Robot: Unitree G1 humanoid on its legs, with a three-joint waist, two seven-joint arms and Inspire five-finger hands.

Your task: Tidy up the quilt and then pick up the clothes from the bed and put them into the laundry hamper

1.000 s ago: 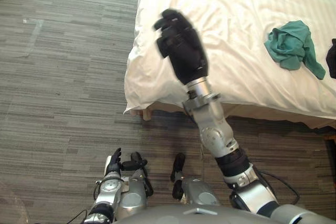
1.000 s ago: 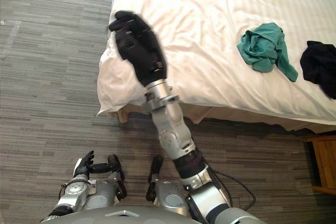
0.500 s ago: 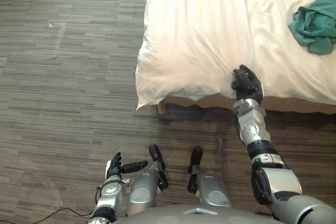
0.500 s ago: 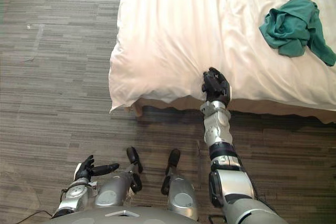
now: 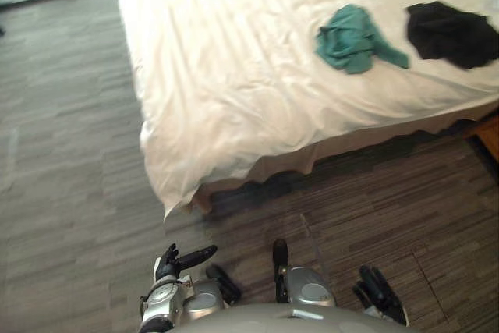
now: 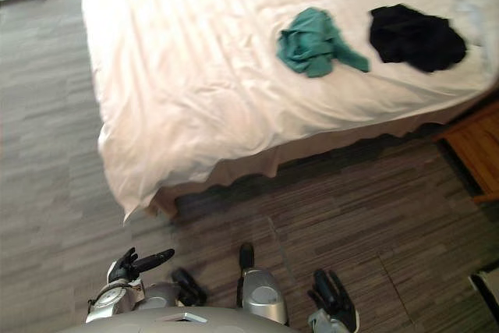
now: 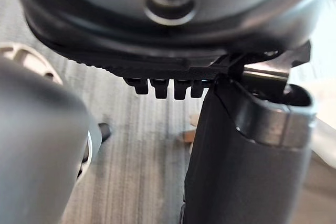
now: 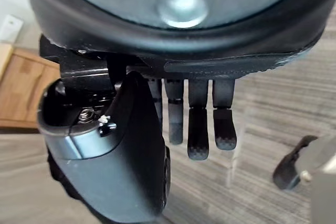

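On quilt [image 6: 195, 76], teal garment [image 6: 312, 40], black garment [image 6: 413, 35], both far from right hand [image 6: 334, 298].

My left hand [image 5: 173, 264] low at my left side, thumb stuck out sideways, fingers loose, holding nothing, my right hand [image 5: 379, 292] low at my right, fingers [image 8: 198, 129] straight, empty

Bed [image 5: 234, 169] with white quilt [image 5: 226, 76], teal garment [image 5: 351, 38], black garment [image 5: 452, 33]
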